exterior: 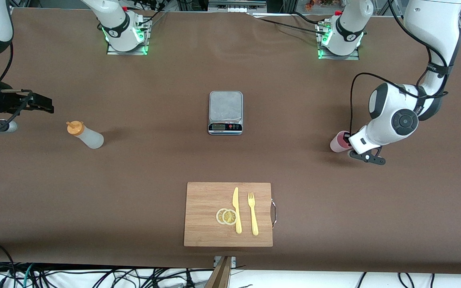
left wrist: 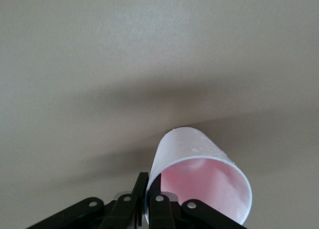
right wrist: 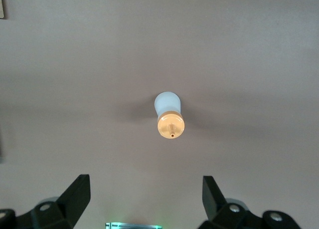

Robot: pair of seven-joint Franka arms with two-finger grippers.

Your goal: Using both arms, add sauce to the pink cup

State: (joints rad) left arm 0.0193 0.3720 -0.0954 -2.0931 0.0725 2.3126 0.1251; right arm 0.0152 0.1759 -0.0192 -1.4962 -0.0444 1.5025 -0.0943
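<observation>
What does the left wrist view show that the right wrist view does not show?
Only the left wrist view shows the small pale pink plastic cup, with the left gripper shut on its rim, one of the black fingers inside the cup.

Only the right wrist view shows the translucent whitish plastic squeeze bottle with the orange nozzle cap, standing free on the table, and the right gripper open, with the bottle seen between its fingers farther off.

Both show the bare brown table surface.
</observation>
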